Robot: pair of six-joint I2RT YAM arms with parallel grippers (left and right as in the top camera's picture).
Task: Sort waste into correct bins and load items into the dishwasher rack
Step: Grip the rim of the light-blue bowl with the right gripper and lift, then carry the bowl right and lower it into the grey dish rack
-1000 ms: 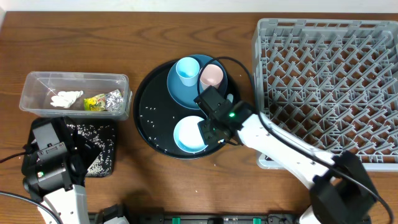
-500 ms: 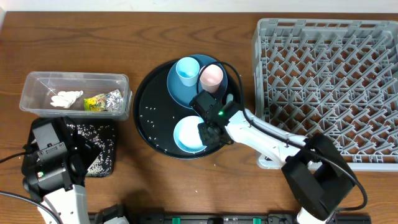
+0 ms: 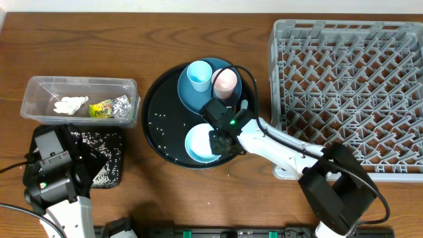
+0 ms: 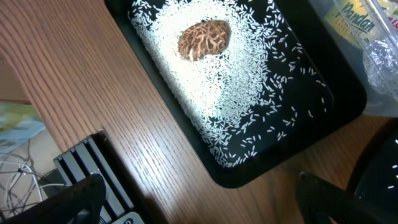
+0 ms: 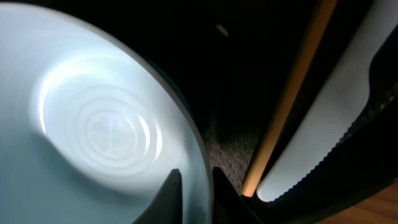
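Crowded around the right gripper [image 3: 221, 141]. Straddles the right rim of the pale-blue bowl [image 3: 200, 143], low centre of the overhead frame, on the round black tray [image 3: 153, 99]. Jaws at a narrow gap, one finger inside the rim and one outside; cannot tell whether the pads actually press.

Just right of that in the wrist view: one thin wooden chopstick [image 5: 292, 93] and one white knife [image 5: 329, 118], side by side, close to the outer finger. Above the bowl, one dark-blue plate [image 3: 188, 99] carrying two cups: light-blue cup [image 3: 198, 75], pink cup [image 3: 225, 80]. Loose rice grains [image 3: 157, 120] on the tray's left part.

Right of the frame: one grey dishwasher rack [image 3: 350, 92], its left wall near the round tray.

Far left: clear tub [image 3: 39, 89] with one white tissue [image 3: 71, 104], one yellow wrapper [image 3: 100, 110], one silver foil [image 3: 121, 106]. Below it, the shallow black tray [image 4: 348, 93], with more rice and one brown lumpy piece [image 4: 203, 38]. By that tray's lower edge, the left gripper [image 4: 205, 205]: spread wide, nothing held.

Bare table [image 3: 99, 39] along the top edge.
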